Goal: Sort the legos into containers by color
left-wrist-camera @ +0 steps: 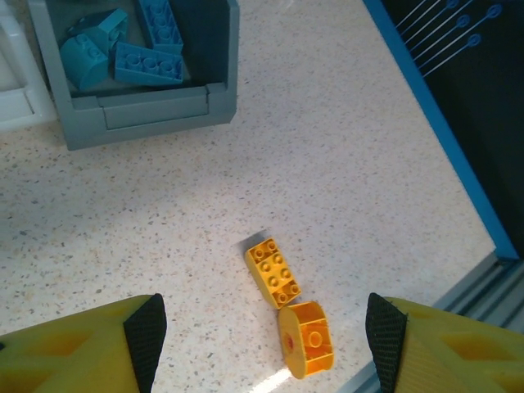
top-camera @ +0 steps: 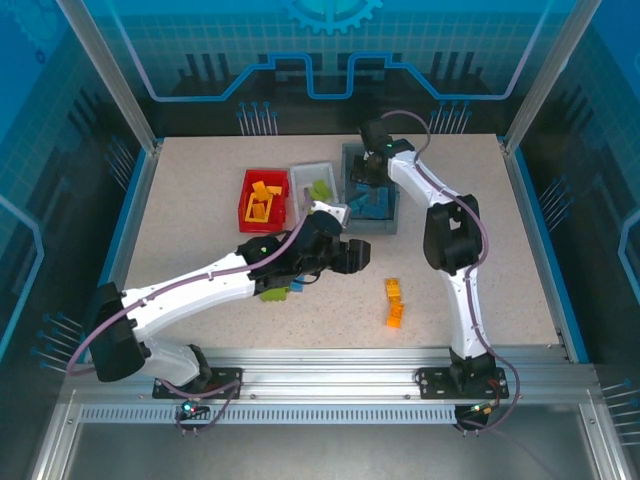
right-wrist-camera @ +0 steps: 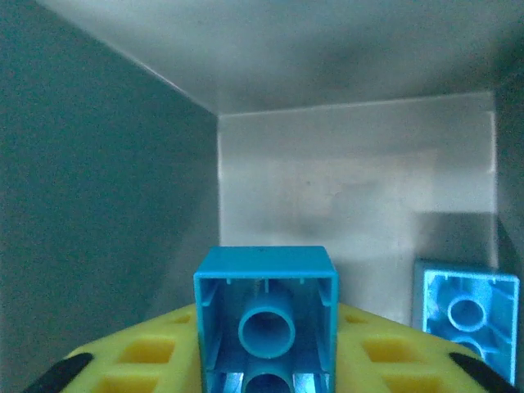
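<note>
Now right claw [right-wrist-camera: 266, 364] clamped on blue lego [right-wrist-camera: 266, 311], inside grey bin [right-wrist-camera: 98, 205] at worktop [top-camera: 200, 250] far edge; left claw [left-wrist-camera: 262, 336] spread apart, nearer the orange legos [left-wrist-camera: 274, 272] lying just ahead by near edge

The small blue plastic brick [right-wrist-camera: 265, 315] in the right pincer [right-wrist-camera: 266, 364] is cut off at the bottom edge, like the second blue brick [right-wrist-camera: 465, 315] to its right. Behind the left pincer [top-camera: 358, 256], the arm [top-camera: 215, 275] half hides a lime green brick [top-camera: 272, 294].
</note>
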Controlling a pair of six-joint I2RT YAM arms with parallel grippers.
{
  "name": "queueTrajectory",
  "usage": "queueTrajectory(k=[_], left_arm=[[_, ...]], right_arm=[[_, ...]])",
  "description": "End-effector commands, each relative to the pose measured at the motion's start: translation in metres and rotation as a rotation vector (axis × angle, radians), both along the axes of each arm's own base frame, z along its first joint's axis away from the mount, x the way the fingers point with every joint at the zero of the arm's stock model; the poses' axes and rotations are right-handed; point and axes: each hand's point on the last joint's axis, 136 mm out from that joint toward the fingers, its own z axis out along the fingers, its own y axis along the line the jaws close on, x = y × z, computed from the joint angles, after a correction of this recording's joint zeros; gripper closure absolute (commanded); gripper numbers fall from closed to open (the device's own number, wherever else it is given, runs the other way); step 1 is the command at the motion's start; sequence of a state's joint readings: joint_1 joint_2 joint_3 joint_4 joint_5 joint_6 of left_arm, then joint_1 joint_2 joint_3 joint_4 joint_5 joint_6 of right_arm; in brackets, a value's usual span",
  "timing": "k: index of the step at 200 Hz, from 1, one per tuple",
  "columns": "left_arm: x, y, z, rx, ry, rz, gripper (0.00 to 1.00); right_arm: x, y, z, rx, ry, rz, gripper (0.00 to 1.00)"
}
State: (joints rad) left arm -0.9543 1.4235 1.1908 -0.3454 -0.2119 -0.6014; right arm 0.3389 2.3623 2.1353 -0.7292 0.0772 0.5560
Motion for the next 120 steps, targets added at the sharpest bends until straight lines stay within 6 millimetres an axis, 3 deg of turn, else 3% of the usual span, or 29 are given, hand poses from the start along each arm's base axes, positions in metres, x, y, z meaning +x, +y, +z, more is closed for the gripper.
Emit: queueTrajectory(k=[1,28,34,67,81,100,120], left_arm=[[0.003,-0.007,0.009,0.005,-0.043,-0.003,0.30],[-0.005,-0.013,-0.008,0.018,0.004,-0.031,0.28],[-0.007,-0.016,-0.012,0.019,0.015,-0.038,0.28],[-0.022,-0.038,-0.036,0.048,0.094,-0.093,0.25],[-0.028,-0.049,-0.051,0.070,0.141,-0.107,0.23],[-0.033,-0.062,-0.077,0.078,0.249,-0.085,0.21],[-0.036,-0.076,-0.100,0.088,0.360,-0.047,0.19]], right_arm=[[-0.005,0.000,-0.002,0.008,0.052,0.042,0.54],[-0.008,0.002,0.024,0.016,0.006,0.055,0.41],[-0.010,0.003,0.049,0.026,-0.042,0.059,0.39],[-0.031,0.007,0.118,0.028,-0.166,0.084,0.38],[-0.048,0.001,0.145,0.025,-0.211,0.081,0.39],[-0.081,-0.021,0.178,0.004,-0.270,0.043,0.39],[-0.130,-0.051,0.188,-0.034,-0.306,0.004,0.37]])
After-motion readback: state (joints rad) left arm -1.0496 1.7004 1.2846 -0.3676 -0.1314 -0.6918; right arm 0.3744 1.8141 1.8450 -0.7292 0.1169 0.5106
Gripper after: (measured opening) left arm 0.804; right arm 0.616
